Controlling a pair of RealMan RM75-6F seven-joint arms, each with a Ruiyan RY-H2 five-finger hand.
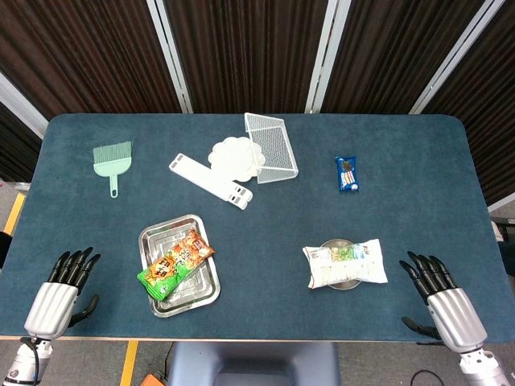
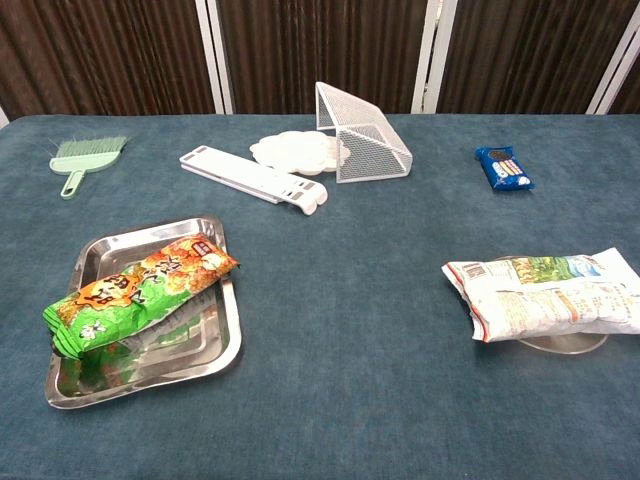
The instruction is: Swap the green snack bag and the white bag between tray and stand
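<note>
1. From the head view, the green snack bag (image 1: pixel 175 263) is lying slantwise in the steel tray (image 1: pixel 208 296), its lower end poking over the tray's left rim. Well to the right of the tray, the white bag (image 1: pixel 346 264) is resting across the small round stand (image 1: pixel 344 283), hiding most of it.
2. The left hand (image 1: pixel 63 291) is sitting near the table edge, left of the tray, fingers spread and holding nothing. The right hand (image 1: pixel 442 297) is waiting the same way, right of the white bag, fingers apart and empty.
3. Beyond the tray are lying a green brush (image 1: pixel 113 159), a white strip (image 1: pixel 211 181), a wire basket (image 1: pixel 272 146) and a blue packet (image 1: pixel 347 174).
4. From the chest view, neither hand is showing. The green snack bag (image 2: pixel 140 289) is looking puffy and crinkled, probably light, soft and slippery; taking it across its middle seems safer than by a sealed end.
5. The white bag (image 2: pixel 548 293) is overhanging the stand (image 2: pixel 562 344) on both sides, so it is likely to tip or slide; a gentle grasp around its midsection, above the stand, looks best.
</note>
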